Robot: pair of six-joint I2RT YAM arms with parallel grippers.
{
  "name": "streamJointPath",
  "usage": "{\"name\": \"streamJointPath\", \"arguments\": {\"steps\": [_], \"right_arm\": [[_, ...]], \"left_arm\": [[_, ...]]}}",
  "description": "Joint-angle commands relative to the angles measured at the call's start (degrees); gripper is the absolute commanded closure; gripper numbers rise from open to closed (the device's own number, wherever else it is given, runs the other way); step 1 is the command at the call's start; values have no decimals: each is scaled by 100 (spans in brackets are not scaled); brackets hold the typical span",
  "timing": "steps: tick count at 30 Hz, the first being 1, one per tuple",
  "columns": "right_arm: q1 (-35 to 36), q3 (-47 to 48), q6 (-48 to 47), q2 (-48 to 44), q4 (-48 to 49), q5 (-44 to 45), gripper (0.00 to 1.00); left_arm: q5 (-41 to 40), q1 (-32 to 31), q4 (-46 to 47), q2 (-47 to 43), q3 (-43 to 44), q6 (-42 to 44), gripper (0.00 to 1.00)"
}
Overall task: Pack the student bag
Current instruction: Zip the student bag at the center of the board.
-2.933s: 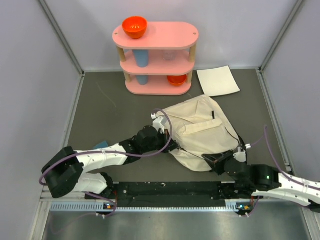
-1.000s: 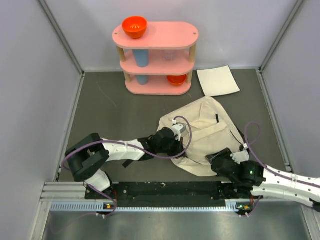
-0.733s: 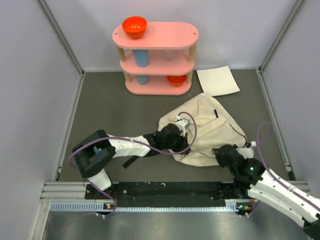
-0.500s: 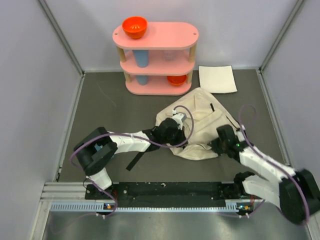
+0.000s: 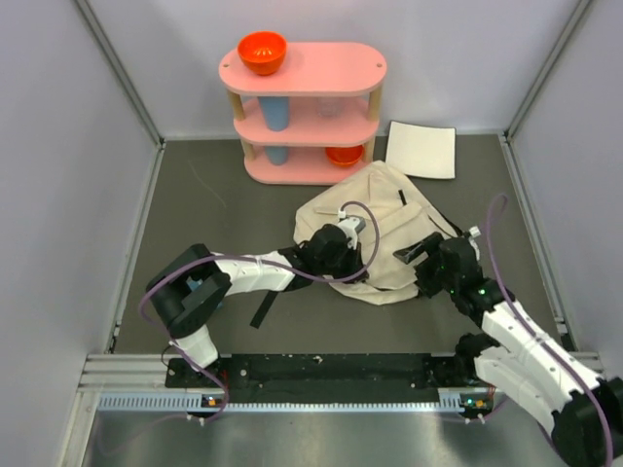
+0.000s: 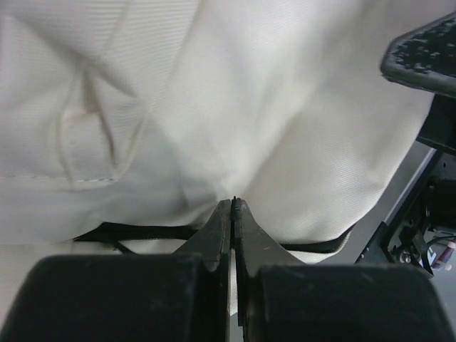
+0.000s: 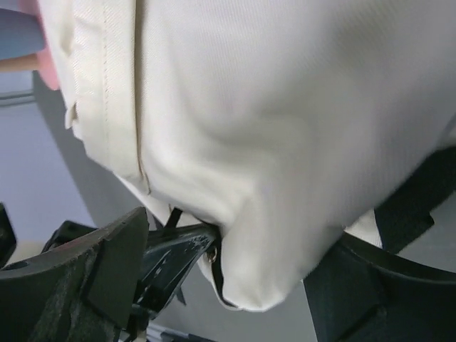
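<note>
Pinching student bag [image 6: 285, 107] fabric, seemingly, left pincer [image 6: 231, 203] closed tight, right pincer [image 7: 235, 265] spread wide astride bag's corner

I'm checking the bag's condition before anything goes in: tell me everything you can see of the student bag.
The student bag is a cream backpack of soft woven fabric, lying crumpled on the dark table in front of the pink shelf, its far corner near the white sheet. Stitched seams and a front pocket show; a black strap runs along its underside. The left gripper is shut, seemingly pinching a fold; the right gripper stands open astride its near edge.
</note>
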Motion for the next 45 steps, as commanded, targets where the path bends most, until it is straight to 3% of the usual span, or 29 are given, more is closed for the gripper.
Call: {"name": "streamJointPath", "arguments": {"steps": [1, 5, 10, 12, 15, 20, 25, 29, 34, 41, 45], "right_arm": [[260, -288, 732, -1055, -519, -95, 19], [1112, -394, 1560, -1375, -783, 291, 18], [2736, -446, 2989, -1305, -1214, 1284, 20], [2967, -561, 3230, -1200, -1109, 1785, 24], [2986, -675, 3328, -806, -399, 1857, 34], [2986, -448, 3249, -14, 357, 2120, 41], [2995, -324, 3038, 40, 570, 2217, 59], [2995, -552, 3187, -188, 508, 2226, 100], [2986, -938, 3152, -636, 456, 2331, 100], [2986, -1150, 3161, -1339, -115, 2384, 100], [2986, -1299, 3169, -1568, -221, 2419, 100]], "left_arm": [[121, -165, 324, -151, -28, -23, 100], [-10, -209, 359, -212, -73, -93, 100], [-213, -227, 350, -397, -204, -155, 100], [-266, -227, 359, -450, -318, -163, 100], [-309, -235, 420, -590, -520, -207, 100], [-354, -262, 473, -793, -767, -234, 100], [-345, -262, 596, -811, -951, -269, 100], [-327, -262, 544, -740, -917, -234, 100], [-529, -262, 430, -880, -978, -67, 100], [-1451, -157, 61, -1030, -1136, 196, 100], [-1496, 81, -72, -1109, -1197, 249, 100]]}}
